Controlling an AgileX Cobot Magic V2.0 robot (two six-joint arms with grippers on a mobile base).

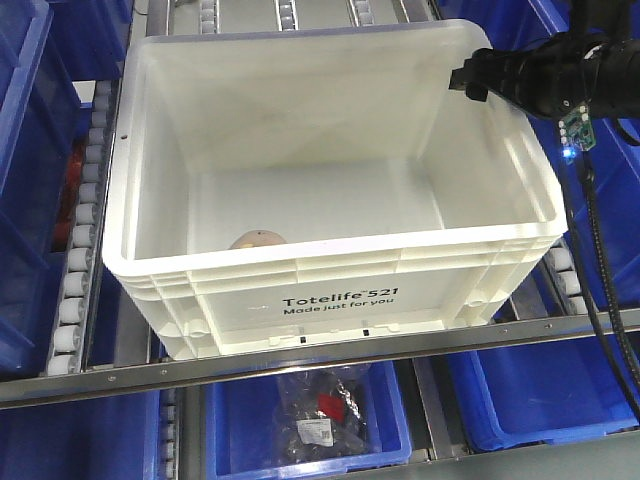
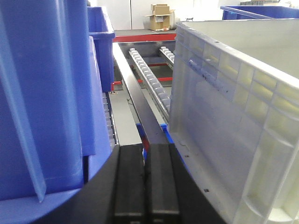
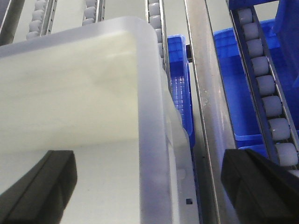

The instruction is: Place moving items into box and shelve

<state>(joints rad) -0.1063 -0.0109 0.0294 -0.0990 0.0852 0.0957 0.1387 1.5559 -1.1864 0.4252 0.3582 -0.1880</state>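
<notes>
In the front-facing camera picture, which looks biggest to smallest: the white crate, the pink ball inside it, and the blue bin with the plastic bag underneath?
1. White crate, largest by far.
2. Blue bin holding the bagged item; only partly in view, on a lower level, so its true size is unsure.
3. Pink ball, smallest; only its top shows above the crate's front wall.

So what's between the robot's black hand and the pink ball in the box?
Only bare white floor of the box. The front view shows the right gripper at the right rim and the pink ball against the near wall.
</notes>
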